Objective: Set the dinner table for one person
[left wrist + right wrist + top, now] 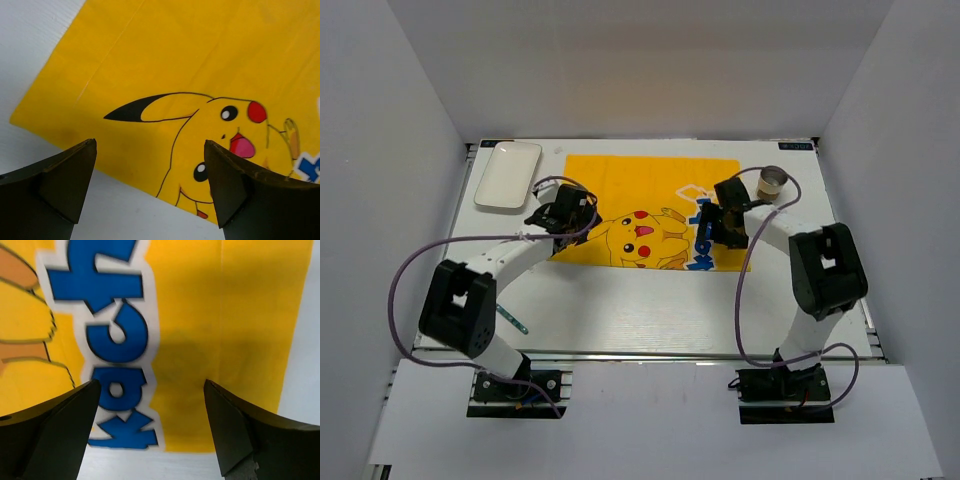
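The white dinner table (640,310) carries a yellow cartoon-printed mat (630,180) at its middle back. A white rounded plate (507,175) lies at the back left and a small round cup (772,181) stands at the back right. My left gripper (563,213) is open and empty, well above the mat's near-left edge; its wrist view shows the mat (175,60) and bare table (30,40) between the fingers (149,142). My right gripper (725,228) is open and empty over the mat's near-right corner (225,315), by the blue lettering (151,382).
A thin teal-handled utensil (512,318) lies on the table near the front left, beside the left arm. White walls enclose the table on the left, right and back. The metal rail (650,355) runs along the front edge.
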You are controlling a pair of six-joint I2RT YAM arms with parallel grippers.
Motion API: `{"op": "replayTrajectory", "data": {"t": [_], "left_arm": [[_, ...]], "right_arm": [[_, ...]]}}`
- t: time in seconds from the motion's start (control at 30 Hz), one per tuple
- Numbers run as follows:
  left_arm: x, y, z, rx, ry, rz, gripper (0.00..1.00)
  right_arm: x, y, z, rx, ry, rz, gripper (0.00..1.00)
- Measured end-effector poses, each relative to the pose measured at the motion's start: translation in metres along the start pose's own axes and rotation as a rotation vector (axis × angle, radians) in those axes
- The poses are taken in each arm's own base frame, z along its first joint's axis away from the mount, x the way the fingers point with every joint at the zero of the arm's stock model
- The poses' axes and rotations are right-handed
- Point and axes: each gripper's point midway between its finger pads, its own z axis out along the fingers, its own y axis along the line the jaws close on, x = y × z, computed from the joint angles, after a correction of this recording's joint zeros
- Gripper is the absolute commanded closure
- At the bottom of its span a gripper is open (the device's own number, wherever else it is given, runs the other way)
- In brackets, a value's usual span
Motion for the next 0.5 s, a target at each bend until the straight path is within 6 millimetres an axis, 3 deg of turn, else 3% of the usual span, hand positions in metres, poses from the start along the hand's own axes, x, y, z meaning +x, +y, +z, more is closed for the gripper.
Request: {"op": "replayTrajectory", "data": {"t": [0.27, 0.4, 0.5], "left_arm": [[0.036, 0.023, 0.021, -0.103, 0.12, 0.064, 0.02], [0.039, 0.025, 0.02, -0.113, 0.137, 0.069, 0.02], [0.035, 0.022, 0.018, -0.111, 0.134, 0.071, 0.02]], "right_arm": [[-0.038, -0.001, 0.027, 0.148, 0.019, -0.026, 0.11], [-0.063, 0.007, 0.039, 0.167, 0.016, -0.035, 0.11], [-0.067, 0.008, 0.041, 0.171, 0.009, -0.031, 0.11]]}}
